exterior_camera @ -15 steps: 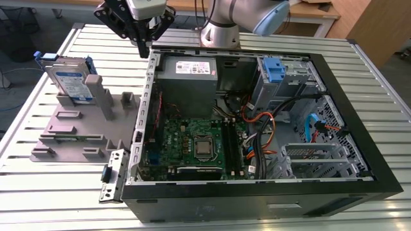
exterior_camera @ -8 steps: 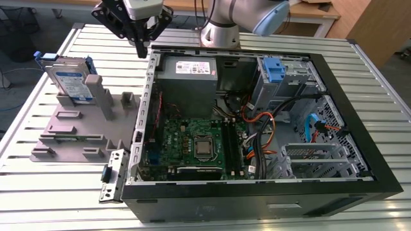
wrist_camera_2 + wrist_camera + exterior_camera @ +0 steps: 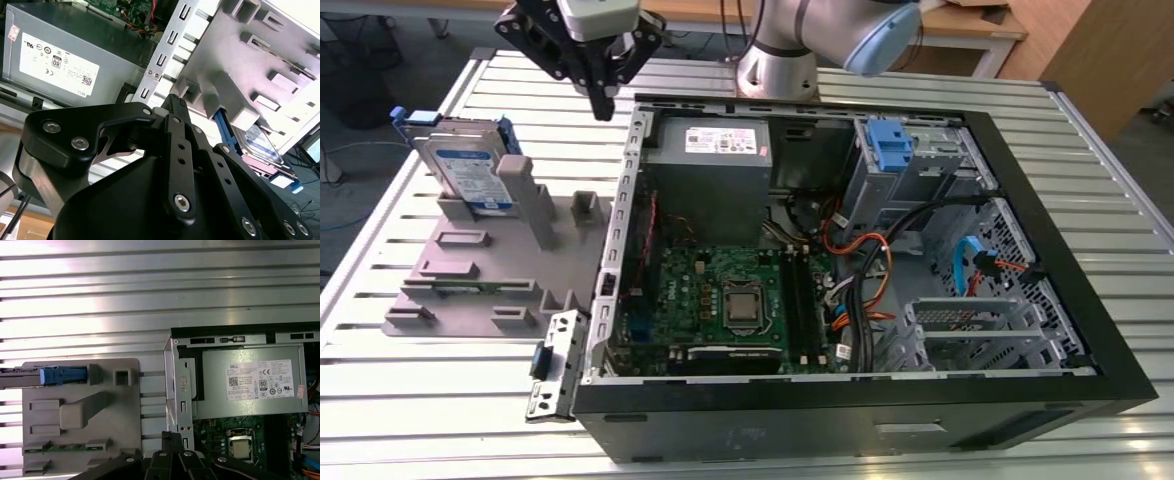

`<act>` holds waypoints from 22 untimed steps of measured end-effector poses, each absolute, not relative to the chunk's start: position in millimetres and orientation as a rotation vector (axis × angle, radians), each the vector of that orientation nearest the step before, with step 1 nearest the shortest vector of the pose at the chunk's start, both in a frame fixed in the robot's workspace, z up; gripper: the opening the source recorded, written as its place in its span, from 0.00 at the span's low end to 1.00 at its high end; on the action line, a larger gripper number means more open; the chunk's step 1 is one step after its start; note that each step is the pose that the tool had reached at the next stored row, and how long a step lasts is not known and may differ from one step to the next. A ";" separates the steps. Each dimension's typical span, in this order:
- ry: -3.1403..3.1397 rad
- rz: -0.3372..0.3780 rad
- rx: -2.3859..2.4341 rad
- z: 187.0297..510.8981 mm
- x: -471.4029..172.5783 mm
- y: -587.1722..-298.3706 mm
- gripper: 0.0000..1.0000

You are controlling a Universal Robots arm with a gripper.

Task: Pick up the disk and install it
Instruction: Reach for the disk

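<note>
Find the disk (image 3: 464,172) standing on edge in the grey holder (image 3: 520,270) on the tabletop (image 3: 400,400), beside the open computer case (image 3: 854,425). Note the end effector (image 3: 603,98) closed, empty, above the case rim. Expect stiff, dense, shock-sensitive metal; probably best to pinch the flat faces near the top.

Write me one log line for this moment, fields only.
gripper: shut, empty, hovering near computer case | disk: upright in grey holder, not grasped
</note>
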State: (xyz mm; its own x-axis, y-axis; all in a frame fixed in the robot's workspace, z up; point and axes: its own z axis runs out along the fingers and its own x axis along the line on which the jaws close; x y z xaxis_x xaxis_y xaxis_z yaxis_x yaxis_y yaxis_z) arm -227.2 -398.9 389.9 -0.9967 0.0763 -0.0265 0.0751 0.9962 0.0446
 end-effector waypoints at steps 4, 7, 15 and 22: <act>3.111 0.068 0.118 389.9 -231.9 -398.9 0.11; 3.110 0.068 0.118 389.8 -235.3 -398.9 0.11; 3.111 0.068 0.118 389.6 -240.7 -398.9 0.11; 3.110 0.068 0.118 389.4 -244.3 -398.9 0.11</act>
